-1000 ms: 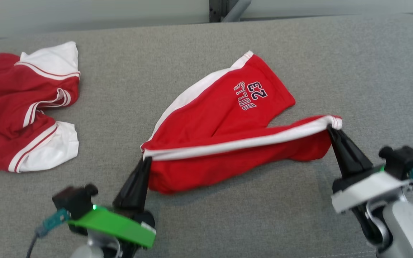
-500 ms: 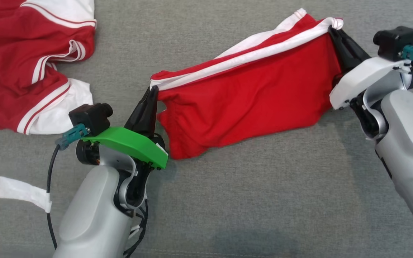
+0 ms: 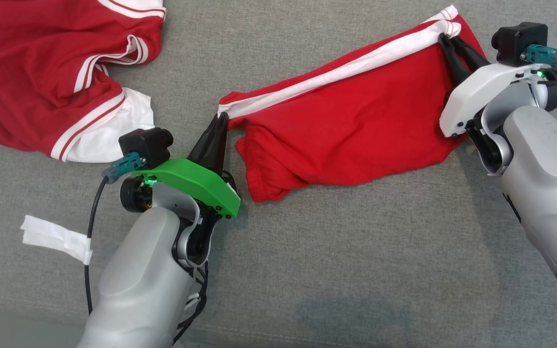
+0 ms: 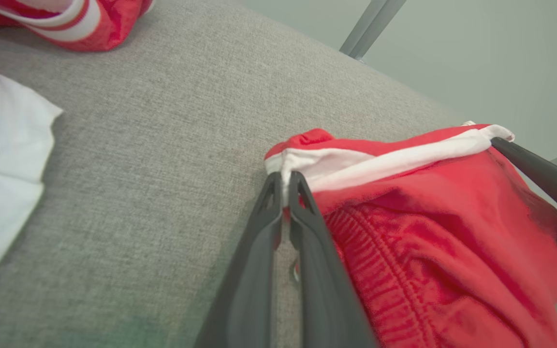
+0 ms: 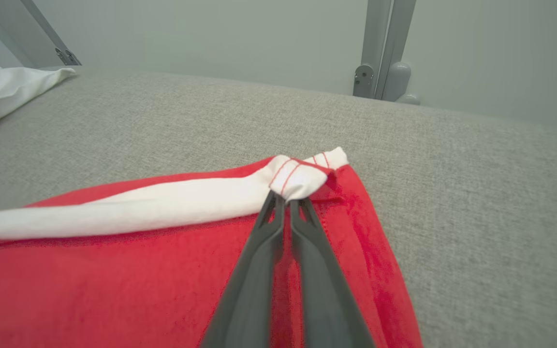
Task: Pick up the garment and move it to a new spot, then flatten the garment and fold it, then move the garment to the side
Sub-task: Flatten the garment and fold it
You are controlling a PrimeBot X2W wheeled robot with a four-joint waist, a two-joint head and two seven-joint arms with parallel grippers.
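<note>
We see the garment [image 3: 356,125], red with a white band, stretched across the upper middle and upper right of the head view on the grey fabric surface [image 3: 356,270], its lower part lying in folds. The left gripper [image 3: 221,118], just left of centre, has its fingers closed on the white band's left end; the left wrist view shows the band pinched between the tips [image 4: 283,176]. The right gripper [image 3: 447,38], at the upper right, has its fingers nearly together on the band's bunched right corner, as its wrist view shows [image 5: 285,195]. A second red garment [image 3: 41,72] lies crumpled at the upper left, apart from the first.
</note>
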